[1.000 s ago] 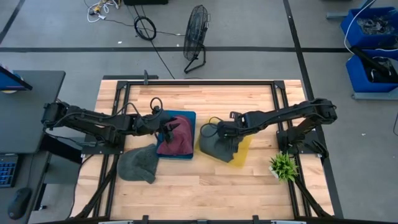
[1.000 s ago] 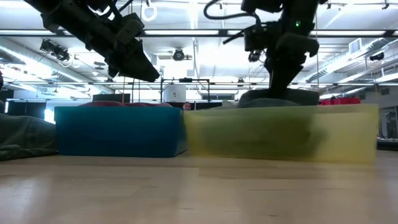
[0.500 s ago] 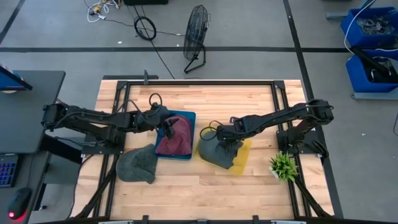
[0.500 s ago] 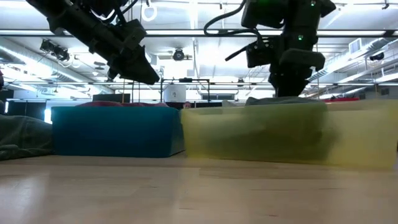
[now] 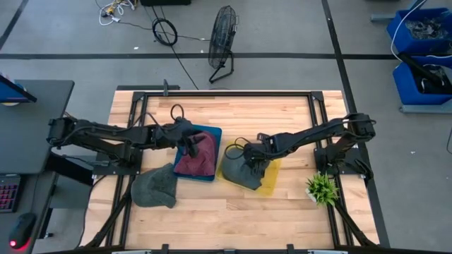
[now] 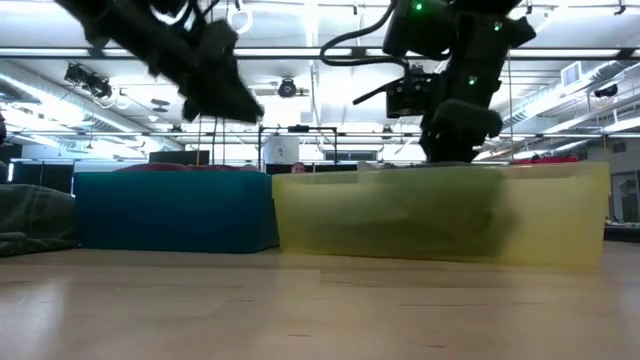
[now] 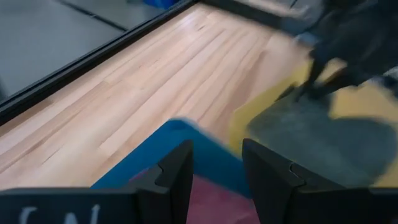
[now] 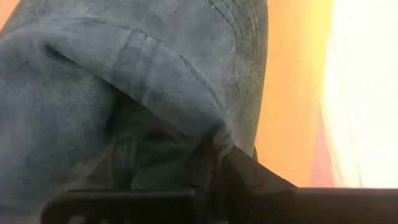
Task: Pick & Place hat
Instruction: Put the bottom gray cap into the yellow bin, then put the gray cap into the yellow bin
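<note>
A grey hat [image 5: 239, 169] lies in a yellow bin [image 5: 272, 176], inside its left rim. My right gripper [image 5: 253, 156] is down in that bin, shut on the hat. A maroon hat [image 5: 198, 159] fills a blue bin [image 5: 215, 131] just to the left. My left gripper [image 5: 191, 146] hovers open above the maroon hat; in the left wrist view its fingers [image 7: 180, 171] frame the blue bin's corner. A second grey hat [image 5: 155, 189] lies flat on the table near the blue bin's near-left corner. My right gripper pinches a raised fold of the grey hat [image 8: 208, 134] between its two fingers, coming from above and slanting from the table's right. Several layers bunch at the fingers [image 8: 249, 177]. The rest of the hat lies slack in the yellow bin.
The two bins stand side by side, touching or nearly so, in the low view [image 6: 275, 210]. A small green plant [image 5: 323, 188] stands near the table's right edge. Bare wood stretches along the near and far sides of the table.
My right gripper has moved down, and the grey hat and the yellow bin have slid a little left. The blue bin has also slid a little left. My left gripper has barely moved and stays open.
</note>
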Action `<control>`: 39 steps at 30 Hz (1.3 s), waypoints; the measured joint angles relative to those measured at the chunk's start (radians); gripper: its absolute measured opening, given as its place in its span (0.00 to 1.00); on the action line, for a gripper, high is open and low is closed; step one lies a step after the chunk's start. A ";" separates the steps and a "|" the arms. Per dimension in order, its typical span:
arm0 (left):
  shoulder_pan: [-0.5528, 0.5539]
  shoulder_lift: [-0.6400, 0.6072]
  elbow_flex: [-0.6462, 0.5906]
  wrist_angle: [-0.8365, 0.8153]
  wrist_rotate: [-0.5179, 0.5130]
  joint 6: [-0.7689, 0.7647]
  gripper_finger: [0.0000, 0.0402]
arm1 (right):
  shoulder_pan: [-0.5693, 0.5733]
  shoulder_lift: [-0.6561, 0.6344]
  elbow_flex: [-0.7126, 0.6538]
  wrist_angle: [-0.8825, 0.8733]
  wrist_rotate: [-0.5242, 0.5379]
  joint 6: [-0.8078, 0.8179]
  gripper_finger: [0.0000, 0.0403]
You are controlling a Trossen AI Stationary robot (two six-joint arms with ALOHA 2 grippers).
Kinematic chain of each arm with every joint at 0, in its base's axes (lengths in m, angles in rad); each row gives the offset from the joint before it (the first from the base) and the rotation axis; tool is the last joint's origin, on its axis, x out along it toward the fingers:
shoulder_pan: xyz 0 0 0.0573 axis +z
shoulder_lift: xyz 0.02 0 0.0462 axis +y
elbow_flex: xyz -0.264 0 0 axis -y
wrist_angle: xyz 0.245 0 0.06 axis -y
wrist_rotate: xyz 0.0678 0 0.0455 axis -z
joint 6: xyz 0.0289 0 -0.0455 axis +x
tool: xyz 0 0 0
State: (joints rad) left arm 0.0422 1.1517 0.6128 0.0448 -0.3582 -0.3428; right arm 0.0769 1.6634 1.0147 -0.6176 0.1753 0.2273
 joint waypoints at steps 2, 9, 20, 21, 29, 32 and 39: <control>0.000 -0.007 0.042 -0.022 0.035 -0.018 0.34 | 0.000 -0.020 0.006 -0.039 -0.001 0.000 0.10; -0.045 -0.003 0.387 -0.605 0.154 -0.176 0.30 | 0.000 -0.109 0.083 -0.193 -0.001 -0.026 0.25; -0.433 0.020 0.489 -1.161 0.144 -1.051 0.30 | 0.002 -0.217 0.110 -0.202 0.078 -0.026 0.40; -0.483 0.020 0.450 -1.150 0.138 -1.159 0.30 | 0.002 -0.218 0.110 -0.200 0.078 -0.026 0.41; -0.783 0.021 0.155 -1.028 0.165 -1.806 0.30 | 0.002 -0.218 0.110 -0.171 0.078 -0.051 0.41; -0.832 0.021 0.111 -1.038 0.216 -1.905 0.30 | 0.002 -0.218 0.110 -0.149 0.078 -0.057 0.41; -0.847 0.021 0.164 -1.047 0.227 -1.924 0.30 | 0.002 -0.219 0.110 -0.111 0.078 -0.083 0.41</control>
State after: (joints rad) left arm -0.8051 1.1725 0.7763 -1.0020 -0.1313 -2.2664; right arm 0.0788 1.4448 1.1248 -0.7291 0.2535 0.1442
